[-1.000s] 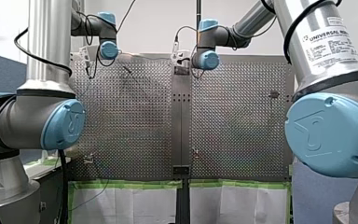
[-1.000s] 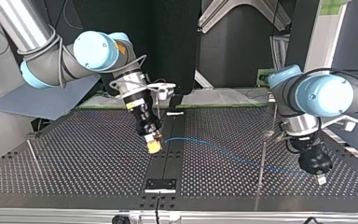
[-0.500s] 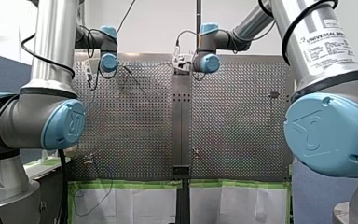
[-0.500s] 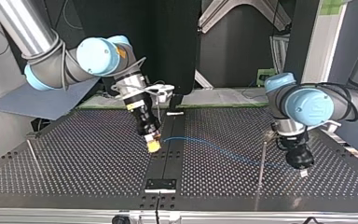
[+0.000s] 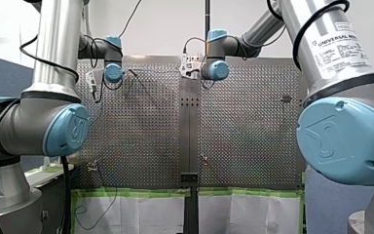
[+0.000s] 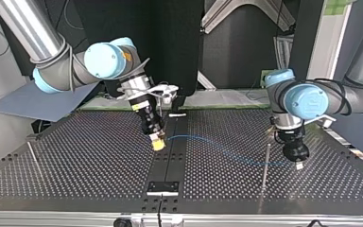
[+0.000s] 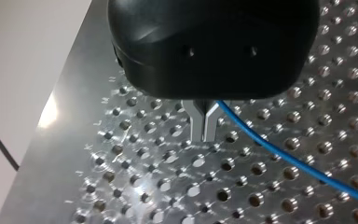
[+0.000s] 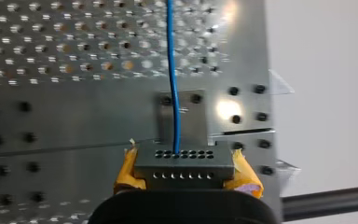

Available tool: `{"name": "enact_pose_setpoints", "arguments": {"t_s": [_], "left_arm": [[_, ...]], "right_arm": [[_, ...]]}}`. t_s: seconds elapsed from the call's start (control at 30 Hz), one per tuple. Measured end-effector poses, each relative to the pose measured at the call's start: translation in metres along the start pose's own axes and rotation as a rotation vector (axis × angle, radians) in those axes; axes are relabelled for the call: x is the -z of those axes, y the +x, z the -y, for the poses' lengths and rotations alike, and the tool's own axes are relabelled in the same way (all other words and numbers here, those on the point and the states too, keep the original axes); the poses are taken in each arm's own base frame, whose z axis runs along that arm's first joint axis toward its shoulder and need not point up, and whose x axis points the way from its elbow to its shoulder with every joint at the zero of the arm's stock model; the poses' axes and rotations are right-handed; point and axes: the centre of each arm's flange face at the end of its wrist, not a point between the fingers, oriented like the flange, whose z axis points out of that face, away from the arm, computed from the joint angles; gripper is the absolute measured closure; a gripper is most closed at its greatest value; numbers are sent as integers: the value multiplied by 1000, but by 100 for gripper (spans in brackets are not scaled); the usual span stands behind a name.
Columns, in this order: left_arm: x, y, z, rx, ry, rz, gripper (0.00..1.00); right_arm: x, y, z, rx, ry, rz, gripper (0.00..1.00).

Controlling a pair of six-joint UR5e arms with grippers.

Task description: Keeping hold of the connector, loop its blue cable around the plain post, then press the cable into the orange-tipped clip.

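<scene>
My right gripper (image 8: 185,176) clamps the grey connector (image 8: 182,161) between its yellow pads (image 8: 127,172), over the bench (image 8: 51,135). The blue cable (image 8: 172,70) runs from the connector across the bench and past the thin post (image 6: 265,170). It ends at my left gripper (image 7: 205,134), whose metal fingers (image 7: 196,122) are pinched shut around it.

The perforated table (image 6: 90,165) carries a post (image 6: 265,166) and a bracket (image 6: 162,187).

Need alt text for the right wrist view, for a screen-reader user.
My right gripper clamps a grey connector with two rows of holes between its yellow pads. A blue cable leaves the connector and runs straight ahead, over a small metal plate and across the perforated table.
</scene>
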Motion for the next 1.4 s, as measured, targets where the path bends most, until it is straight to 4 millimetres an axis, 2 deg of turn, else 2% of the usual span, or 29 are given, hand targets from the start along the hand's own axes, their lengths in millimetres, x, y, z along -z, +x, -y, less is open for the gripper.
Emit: {"name": "enact_pose_setpoints", "arguments": {"t_s": [0.27,0.6,0.63,0.67,0.73,0.77,0.8,0.83,0.87,0.9,0.93,1.4], "left_arm": [[2,25,3,9,27,-41,100],[10,43,4,50,59,-52,100],[10,44,4,51,59,-52,92],[11,45,4,52,60,-52,92],[11,46,4,53,61,-52,78],[11,47,4,54,64,-52,78],[12,47,4,56,69,-52,67],[12,47,5,56,74,-53,45],[12,47,5,56,78,-53,45],[12,48,5,55,82,-56,28],[12,48,5,54,86,-58,0],[18,52,1,28,45,-100,0]], "right_arm": [[1,-47,6,-2,-2,103,100],[8,-91,9,-3,-3,165,100],[9,-95,9,-3,-2,168,100],[11,-100,9,-4,-3,171,100],[14,-106,9,-5,-3,174,100],[16,-111,9,-6,-2,176,100],[18,-115,9,-6,-2,178,100],[19,-119,9,-6,-2,181,100],[20,-125,9,-6,-2,184,100],[21,-130,8,-5,-3,187,100],[22,-135,8,-5,-3,191,100],[31,-220,-1,-5,-32,294,100]]}}
